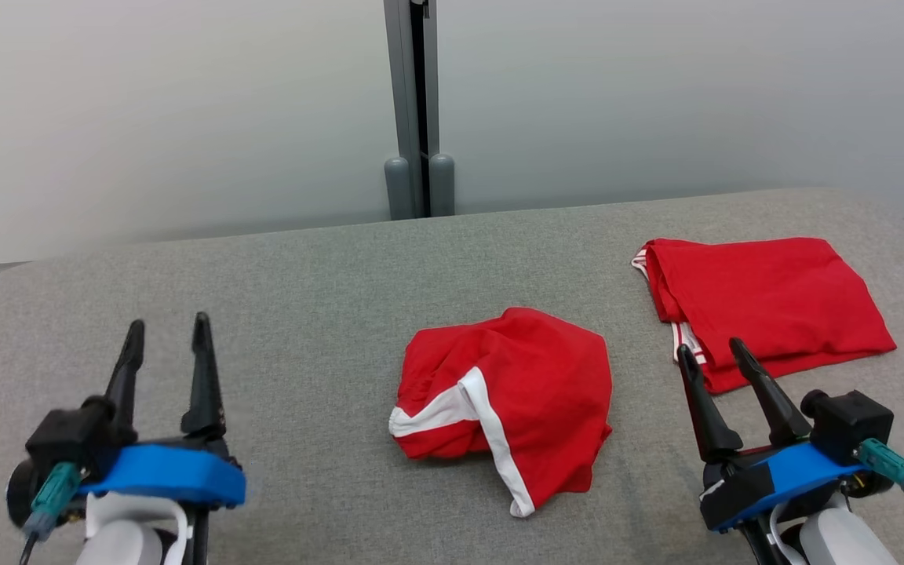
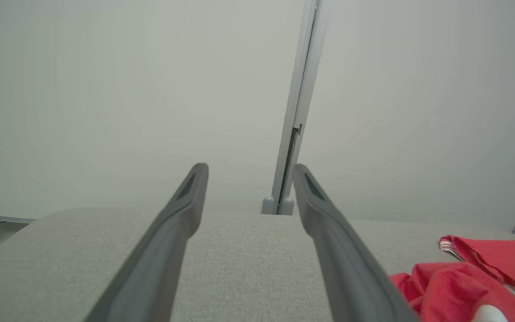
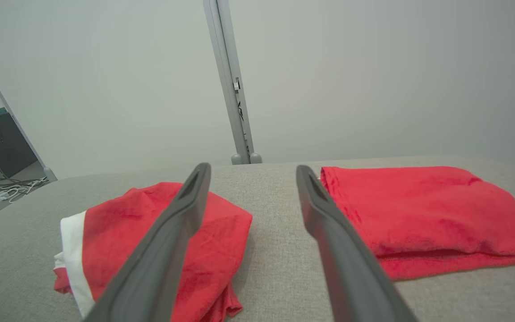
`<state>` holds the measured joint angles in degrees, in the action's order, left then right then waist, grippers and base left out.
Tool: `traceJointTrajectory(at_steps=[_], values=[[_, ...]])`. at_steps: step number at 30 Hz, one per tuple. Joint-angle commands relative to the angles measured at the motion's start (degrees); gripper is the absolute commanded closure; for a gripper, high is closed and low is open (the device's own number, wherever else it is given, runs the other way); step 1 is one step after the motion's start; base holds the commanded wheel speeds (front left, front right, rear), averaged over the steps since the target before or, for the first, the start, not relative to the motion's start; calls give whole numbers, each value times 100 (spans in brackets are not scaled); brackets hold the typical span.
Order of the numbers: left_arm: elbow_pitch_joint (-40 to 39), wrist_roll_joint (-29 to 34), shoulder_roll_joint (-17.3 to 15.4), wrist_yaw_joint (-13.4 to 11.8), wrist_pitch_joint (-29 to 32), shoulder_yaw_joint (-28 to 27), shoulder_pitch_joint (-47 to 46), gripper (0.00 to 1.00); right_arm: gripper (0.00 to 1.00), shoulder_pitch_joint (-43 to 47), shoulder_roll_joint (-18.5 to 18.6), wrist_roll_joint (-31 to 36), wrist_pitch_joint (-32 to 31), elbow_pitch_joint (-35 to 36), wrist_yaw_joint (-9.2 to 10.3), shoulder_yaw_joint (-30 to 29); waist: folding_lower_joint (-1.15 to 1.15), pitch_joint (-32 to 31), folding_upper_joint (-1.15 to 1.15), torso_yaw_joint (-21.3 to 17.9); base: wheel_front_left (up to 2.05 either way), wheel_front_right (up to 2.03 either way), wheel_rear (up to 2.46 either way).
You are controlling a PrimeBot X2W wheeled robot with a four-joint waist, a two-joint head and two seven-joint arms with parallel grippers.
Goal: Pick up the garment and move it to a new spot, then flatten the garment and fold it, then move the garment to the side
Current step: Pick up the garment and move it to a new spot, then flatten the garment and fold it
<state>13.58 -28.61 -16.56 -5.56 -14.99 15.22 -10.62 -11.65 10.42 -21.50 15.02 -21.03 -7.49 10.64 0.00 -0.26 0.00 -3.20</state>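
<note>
Along the near edge of the counter (image 1: 303, 298), the left hand (image 1: 168, 320) sits toward the left corner and the right hand (image 1: 709, 346) toward the right. Both have their fingers spread wide and hold nothing. Farther in, around the middle of the counter, lies the crumpled garment (image 1: 523, 392), red with white bands and bunched over itself. Beyond it, toward the far right corner, rests a folded red garment (image 1: 774, 298). The step in hand looks like the first pick-up. Each hand should pinch one outer edge on opposite sides, so lifting opens the cloth, and should steer clear of the folded piece.
</note>
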Motion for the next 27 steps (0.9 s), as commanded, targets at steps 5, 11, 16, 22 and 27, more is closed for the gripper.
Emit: traceJointTrajectory(at_steps=[5, 11, 16, 22, 27], values=[[-579, 263, 203, -56, -24, -419, 797, 0, 0, 242, -23, 64, 19, 109, -1, -131, 0, -19, 0, 35, 0, 0, 0], [-613, 499, 438, 89, -25, -498, 1099, 0, 0, 266, 6, 67, 19, 132, -1, -167, 0, -14, 0, 91, 0, 0, 0], [-466, 607, 556, 248, -26, -565, 1023, 0, 0, 218, 4, 70, 19, 152, -1, -176, 0, 14, 0, 120, 0, 0, 0], [-269, 694, 626, 399, -26, -577, 925, 0, 0, 217, -9, 29, 19, 129, -1, -144, 0, 39, 0, 112, 0, 0, 0], [-154, 739, 666, 478, -26, -618, 875, 0, 0, 203, -6, 15, 19, 106, -1, -130, 0, 43, 0, 90, 0, 0, 0]])
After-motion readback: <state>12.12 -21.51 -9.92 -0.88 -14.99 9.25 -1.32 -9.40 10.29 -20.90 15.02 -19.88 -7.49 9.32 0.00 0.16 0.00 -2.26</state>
